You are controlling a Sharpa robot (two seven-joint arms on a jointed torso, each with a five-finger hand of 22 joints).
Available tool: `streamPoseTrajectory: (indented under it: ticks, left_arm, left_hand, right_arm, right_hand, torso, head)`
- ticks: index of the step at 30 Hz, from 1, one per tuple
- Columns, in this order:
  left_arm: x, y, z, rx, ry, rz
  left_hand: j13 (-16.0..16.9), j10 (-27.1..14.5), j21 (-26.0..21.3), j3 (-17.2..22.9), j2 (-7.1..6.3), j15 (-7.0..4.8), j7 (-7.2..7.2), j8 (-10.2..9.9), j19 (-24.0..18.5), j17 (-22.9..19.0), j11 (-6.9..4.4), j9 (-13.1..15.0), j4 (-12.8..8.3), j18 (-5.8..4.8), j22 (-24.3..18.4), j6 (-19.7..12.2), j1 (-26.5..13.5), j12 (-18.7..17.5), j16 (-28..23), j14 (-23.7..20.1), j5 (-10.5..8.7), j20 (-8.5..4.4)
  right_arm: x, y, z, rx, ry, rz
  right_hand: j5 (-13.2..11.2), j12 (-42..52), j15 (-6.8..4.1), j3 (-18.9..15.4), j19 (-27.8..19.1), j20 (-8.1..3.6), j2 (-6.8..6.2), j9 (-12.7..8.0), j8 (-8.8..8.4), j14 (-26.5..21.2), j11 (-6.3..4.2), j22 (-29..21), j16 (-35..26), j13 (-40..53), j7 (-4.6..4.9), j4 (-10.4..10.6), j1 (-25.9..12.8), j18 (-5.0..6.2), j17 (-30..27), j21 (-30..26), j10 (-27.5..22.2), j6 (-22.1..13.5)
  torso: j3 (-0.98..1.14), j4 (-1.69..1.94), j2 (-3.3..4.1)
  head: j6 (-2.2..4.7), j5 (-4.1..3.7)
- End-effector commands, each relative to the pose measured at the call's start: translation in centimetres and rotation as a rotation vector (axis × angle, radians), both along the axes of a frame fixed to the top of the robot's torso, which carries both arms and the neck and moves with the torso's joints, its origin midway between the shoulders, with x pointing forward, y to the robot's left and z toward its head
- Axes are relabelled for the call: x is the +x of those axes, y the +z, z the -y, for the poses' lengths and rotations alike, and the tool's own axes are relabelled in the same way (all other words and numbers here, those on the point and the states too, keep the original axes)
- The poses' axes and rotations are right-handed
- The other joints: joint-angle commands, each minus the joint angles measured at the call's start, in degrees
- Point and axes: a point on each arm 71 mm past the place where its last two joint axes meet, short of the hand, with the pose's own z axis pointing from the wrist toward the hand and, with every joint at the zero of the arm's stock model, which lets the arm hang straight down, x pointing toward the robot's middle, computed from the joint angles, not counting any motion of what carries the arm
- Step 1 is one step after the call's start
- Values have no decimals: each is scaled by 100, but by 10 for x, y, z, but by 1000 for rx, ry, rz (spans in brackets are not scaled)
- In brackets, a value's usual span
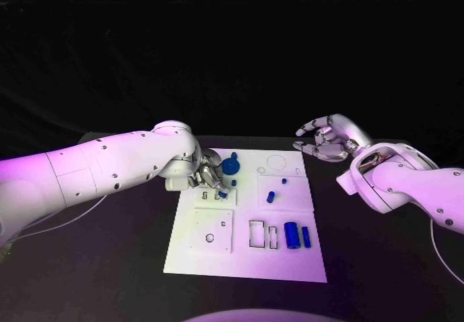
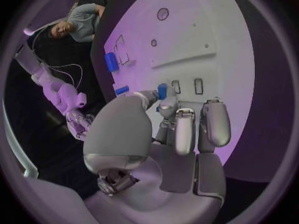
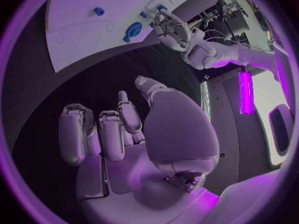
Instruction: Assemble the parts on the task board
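The left hand (image 1: 206, 176) reaches over the far left corner of the white board (image 1: 247, 258), fingers pointing down. Its fingertips (image 2: 163, 103) are closed on a small blue peg (image 2: 162, 90) that stands at the board's surface near two small rectangular slots (image 2: 187, 86).

The right hand (image 1: 328, 139) hovers above the bench (image 1: 96, 268), just off the board's far right corner. Its fingers (image 3: 99, 134) are curled loosely inward and apart, with nothing in them and touching nothing.

On the board, a round blue knob (image 1: 230, 166) sits at the far edge beside the left hand. Two small blue pieces (image 1: 271, 196) lie near the middle. Two blue cylinders (image 1: 293, 235) lie side by side towards the right edge, next to rectangular cut-outs (image 1: 257, 234).
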Motion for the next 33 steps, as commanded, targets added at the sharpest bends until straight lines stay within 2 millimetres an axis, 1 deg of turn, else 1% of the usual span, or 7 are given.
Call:
streamPoseTrajectory:
  ticks: [1,11,16,22,24,29,33]
  left_arm:
    - [-1,0,1,-62,35,-29]
    - [-4,1,-6,-103,70,-37]
    - [-8,4,-12,-122,93,-10]
    - [-13,7,-15,-113,102,80]
    - [-15,7,-16,-106,99,112]
    - [-20,5,-17,-86,89,188]
    - [-24,1,-16,-81,86,218]
  left_hand:
    - [-5,40,21,1106,-76,24,-19,58,-12,1111,-13,412,-928,-109,8,-55,-133,-19,35,498,-5,23]
    - [21,72,29,1432,-152,10,-27,135,-16,1118,-25,537,-1168,-106,17,-39,-290,1,40,500,10,15]
    - [63,111,32,1550,-202,2,-37,168,-15,1136,-36,583,-1254,-106,21,-12,-364,39,52,506,31,9]
    - [208,250,97,1779,-352,-33,-78,233,73,1164,-76,668,-1415,-131,155,79,-525,178,74,518,174,-20]
    - [214,259,102,1796,-367,-36,-82,238,79,1168,-80,673,-1426,-133,164,90,-538,184,77,519,184,-23]
    - [251,301,138,1864,-425,-50,-99,251,129,1182,-97,691,-1468,-149,241,132,-574,218,87,524,222,-36]
    - [270,330,158,1912,-461,-60,-110,255,156,1196,-108,700,-1490,-157,283,161,-599,236,96,528,265,-45]
  right_arm:
    - [0,0,0,-1,4,4]
    - [0,-1,1,0,3,3]
    - [0,-1,2,1,1,2]
    - [0,-1,3,3,0,4]
    - [-1,-1,3,3,0,5]
    - [-1,-1,4,4,0,6]
    - [-1,-1,4,4,0,6]
  right_hand:
    - [35,-8,-37,5,-12,-21,-5,6,29,318,-37,691,-27,-3,-27,29,-21,117,375,-34,-7,7]
    - [44,-5,-37,7,-11,-22,-5,6,32,318,-38,692,-28,0,-28,29,-20,117,375,-33,-4,6]
    - [44,-5,-37,7,-11,-22,-5,6,32,318,-38,692,-28,0,-28,29,-20,117,375,-33,-4,6]
    - [48,-8,-38,7,-18,-22,-7,6,34,317,-38,684,-29,-3,-27,32,-23,120,372,-46,-6,6]
    - [48,-8,-38,7,-18,-22,-7,6,34,317,-38,684,-29,-3,-27,32,-23,120,372,-46,-6,6]
    - [51,-17,-38,6,-22,-22,-10,6,35,317,-37,678,-31,-13,-27,35,-28,122,369,-53,-14,5]
    - [51,-17,-38,6,-22,-22,-10,6,35,317,-37,678,-31,-13,-27,35,-28,122,369,-53,-14,5]
  torso:
    - [0,2,-5]
    - [3,-1,-1]
    - [4,16,-7]
    - [1,19,5]
    - [1,12,1]
    - [-4,22,-3]
    - [-2,9,4]
  head:
    - [0,3]
    - [7,31]
    - [-1,41]
    - [-4,59]
    - [-1,77]
    - [-11,84]
    - [-13,106]
